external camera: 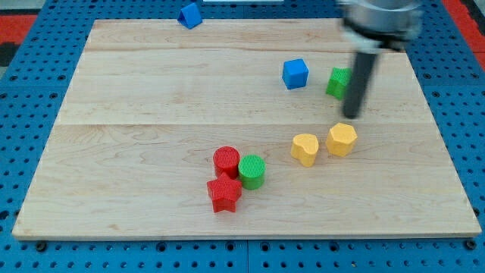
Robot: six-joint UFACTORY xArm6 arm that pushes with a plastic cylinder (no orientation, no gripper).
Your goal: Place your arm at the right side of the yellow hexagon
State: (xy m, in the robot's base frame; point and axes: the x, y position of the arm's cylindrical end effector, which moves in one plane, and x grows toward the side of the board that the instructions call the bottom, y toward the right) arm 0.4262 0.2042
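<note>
The yellow hexagon [342,139] lies on the wooden board [151,152], right of centre. A yellow heart [305,149] sits just to its left, a small gap apart. My rod comes down from the view's top right, blurred. My tip [352,115] is just above the hexagon in the view, slightly to its right, apart from it. The rod partly hides a green block [337,81] behind it.
A blue cube [295,73] lies left of the green block. A blue triangular block [190,15] sits at the board's top edge. A red cylinder [226,160], a green cylinder [251,171] and a red star [224,194] cluster at bottom centre.
</note>
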